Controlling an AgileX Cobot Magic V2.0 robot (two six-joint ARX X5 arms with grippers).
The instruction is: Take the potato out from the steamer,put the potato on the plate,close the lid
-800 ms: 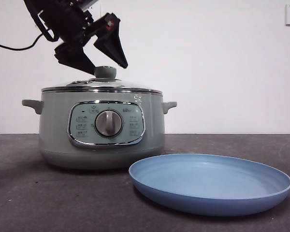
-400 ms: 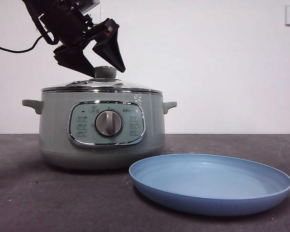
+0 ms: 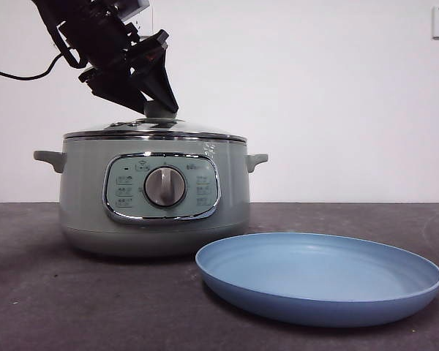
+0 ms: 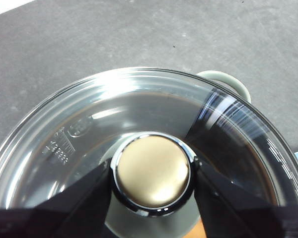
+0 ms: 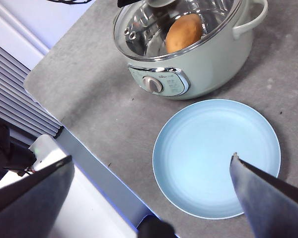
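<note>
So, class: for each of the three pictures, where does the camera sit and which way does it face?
Front: low at table height, level across at the steamer and plate; left hand above.
Left wrist: straight down on the lid knob, jaws beside it.
Right wrist: high, down on potato; own jaws apart.
All share the steamer.

potato sits inside lidded sage-green steamer, seemingly resting; glass lid on; blue plate beside.
</note>
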